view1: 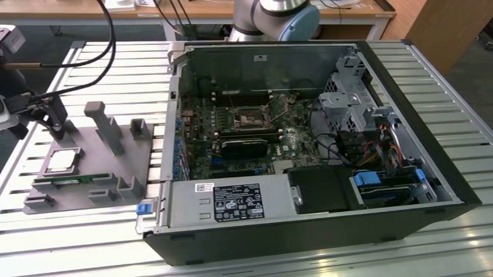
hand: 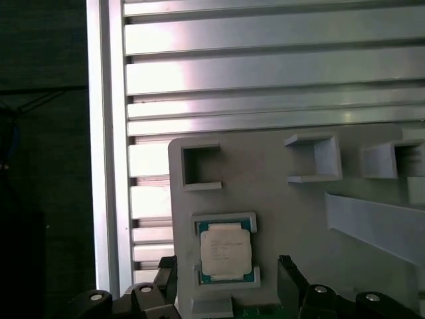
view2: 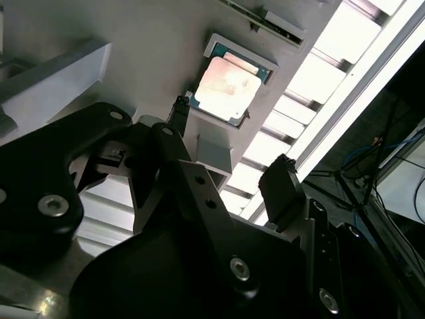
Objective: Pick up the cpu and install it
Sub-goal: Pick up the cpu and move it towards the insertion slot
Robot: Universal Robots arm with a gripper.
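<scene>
Cpu (view1: 62, 161) lies flat in its recess on the grey tray (view1: 142, 156), at the exterior view's left, well apart from the open computer case (view1: 431, 173). The gripper (view1: 51, 118) hangs over the far end of the tray, above the chip and not touching it. The socket (view1: 250, 119) on the board inside the case appears unfilled. In the second wrist view, the cpu (view2: 226, 90) sits seated in the tray (view2: 99, 26), its silver top unobstructed. The gripper (view2: 232, 149) has its two fingers spread wide, with nothing between them, and one fingertip is near a corner of the chip. In the first wrist view, the cpu (hand: 226, 256) rests square in the tray (hand: 279, 206), and the fingers of the gripper (hand: 228, 282) stand apart, one to each side of the chip's near edge. Contact cannot be confirmed. Assessment: approach is under way. Grasp, lift, carry and seating in the socket remain outstanding.
</scene>
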